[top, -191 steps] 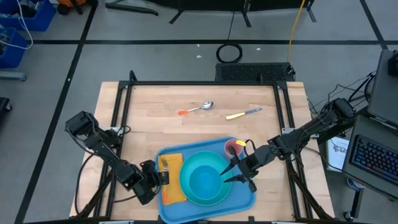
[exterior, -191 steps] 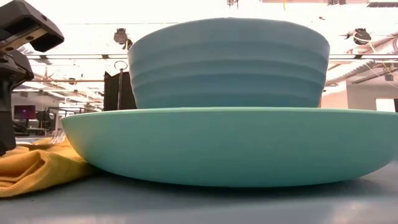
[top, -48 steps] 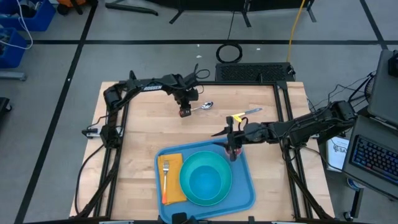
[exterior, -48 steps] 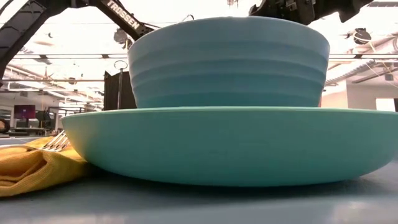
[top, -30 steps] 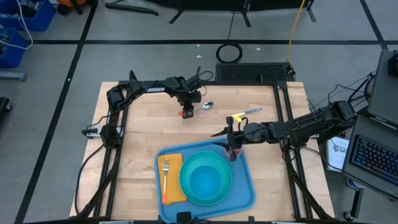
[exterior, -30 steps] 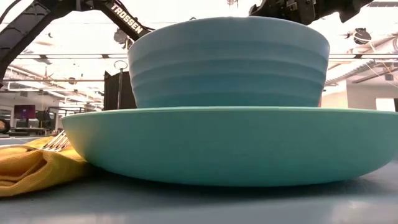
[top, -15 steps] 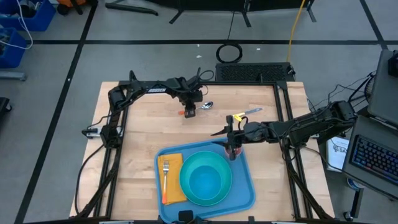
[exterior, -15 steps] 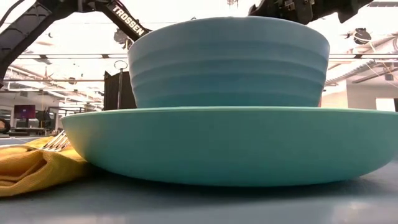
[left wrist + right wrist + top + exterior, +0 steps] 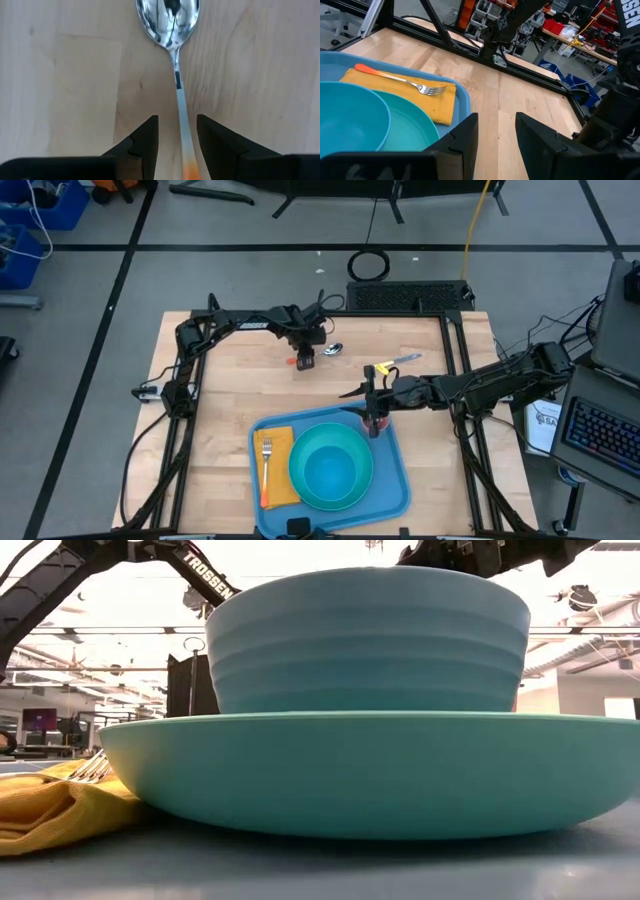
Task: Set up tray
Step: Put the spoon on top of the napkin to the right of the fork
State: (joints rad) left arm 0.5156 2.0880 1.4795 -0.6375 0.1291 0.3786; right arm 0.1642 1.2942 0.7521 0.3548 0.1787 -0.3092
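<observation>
While the left gripper [image 9: 306, 358] hangs low over the far part of the pale wooden table [image 9: 220, 410], its two dark, blocky fingers [image 9: 148, 145] stand apart on either side of a spoon's [image 9: 172, 35] thin handle, not visibly pinching it. The spoon is polished metal with a mirror-bright oval bowl, and its slim stem ends in an orange grip that shows between the fingers. It lies flat on the wood grain.

The tray [image 9: 392, 480] sits at the near edge of the table, a flat blue plastic rectangle with rounded corners and a low raised rim. On it rests a wide, shallow teal plate [image 9: 370, 775] with a smooth matte skin, and inside the plate stands a deeper teal bowl [image 9: 368, 640] with faint horizontal ridges around its wall. Beside the plate, on the tray's left part, a soft yellow napkin [image 9: 277, 480] lies folded and slightly rumpled, with a metal fork [image 9: 405, 77] with an orange handle on top.

The right gripper [image 9: 374, 420] hovers at the tray's far right corner above a small reddish cup [image 9: 376, 426]; its fingers [image 9: 465, 135] are parted with nothing between them. A yellow-handled knife [image 9: 392, 363] lies on the bare wood near the spoon.
</observation>
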